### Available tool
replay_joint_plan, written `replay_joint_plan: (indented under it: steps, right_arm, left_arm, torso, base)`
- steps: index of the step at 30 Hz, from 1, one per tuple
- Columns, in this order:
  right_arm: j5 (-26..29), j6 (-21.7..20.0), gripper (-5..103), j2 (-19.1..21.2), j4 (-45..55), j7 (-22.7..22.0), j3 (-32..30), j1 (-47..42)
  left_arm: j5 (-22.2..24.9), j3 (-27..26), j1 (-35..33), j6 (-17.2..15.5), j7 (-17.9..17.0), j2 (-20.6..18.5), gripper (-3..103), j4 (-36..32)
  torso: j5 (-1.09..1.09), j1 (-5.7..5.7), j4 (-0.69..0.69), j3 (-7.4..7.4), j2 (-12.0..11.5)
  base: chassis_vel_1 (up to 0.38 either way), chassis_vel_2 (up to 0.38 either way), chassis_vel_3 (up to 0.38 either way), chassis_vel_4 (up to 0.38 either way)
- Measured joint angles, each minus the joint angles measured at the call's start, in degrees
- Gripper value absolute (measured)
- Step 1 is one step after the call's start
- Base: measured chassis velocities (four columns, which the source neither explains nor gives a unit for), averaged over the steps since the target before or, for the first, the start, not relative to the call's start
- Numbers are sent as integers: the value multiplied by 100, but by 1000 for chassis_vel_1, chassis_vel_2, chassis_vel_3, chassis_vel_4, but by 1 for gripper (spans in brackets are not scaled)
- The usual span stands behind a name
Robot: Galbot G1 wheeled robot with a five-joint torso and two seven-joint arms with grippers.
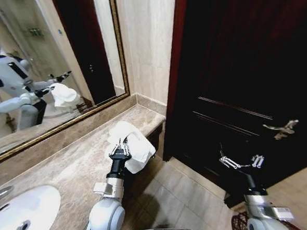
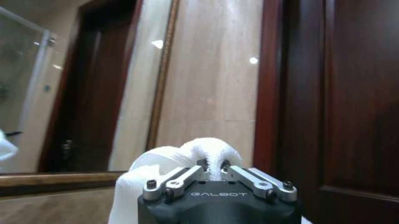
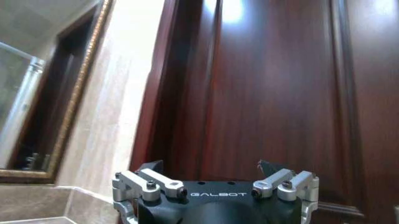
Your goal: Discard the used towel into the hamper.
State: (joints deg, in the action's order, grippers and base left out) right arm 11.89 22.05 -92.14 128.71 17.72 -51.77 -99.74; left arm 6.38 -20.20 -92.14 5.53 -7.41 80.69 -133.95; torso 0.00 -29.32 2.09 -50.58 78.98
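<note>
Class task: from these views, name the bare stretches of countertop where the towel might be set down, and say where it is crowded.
Bare counter runs between the sink and the towel, bordered behind by the mirror frame. The counter's end by the door is crowded: the left pincer is shut on the towel there. The right pincer hangs open before the door.

Bare tiled floor open between marble counter and dark wooden door. Blocked ahead by that door, its lever handle jutting out near the spread right gripper. Hemmed on the left by counter edge and mirror. Hanging off the counter corner, white towel, pinched in left gripper.
</note>
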Motion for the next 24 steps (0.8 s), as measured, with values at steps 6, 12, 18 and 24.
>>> replay_joint_plan:
  steps: [6,12,18,24]
  right_arm:
    - [-2,18,100,0,0,-4,-1,-24]
    - [-22,27,100,0,62,-45,8,-33]
    - [-121,-61,100,0,145,-160,10,-57]
    - [-204,-281,100,0,260,-357,-37,-130]
  left_arm:
    - [3,18,9,26,36,-27,3,10]
    - [13,58,40,59,82,-52,3,71]
    - [18,101,64,86,115,-83,3,150]
    - [49,88,121,87,139,-159,3,248]
  torso:
    - [1,1,-1,0,0]
    - [0,0,0,0,-1]
    - [2,0,0,0,-1]
    - [1,1,-1,0,0]
  base:
    - [-92,-107,-107,-94]
    - [-112,-118,-134,-102]
    - [-134,-131,-125,-138]
    - [-120,-128,-129,-126]
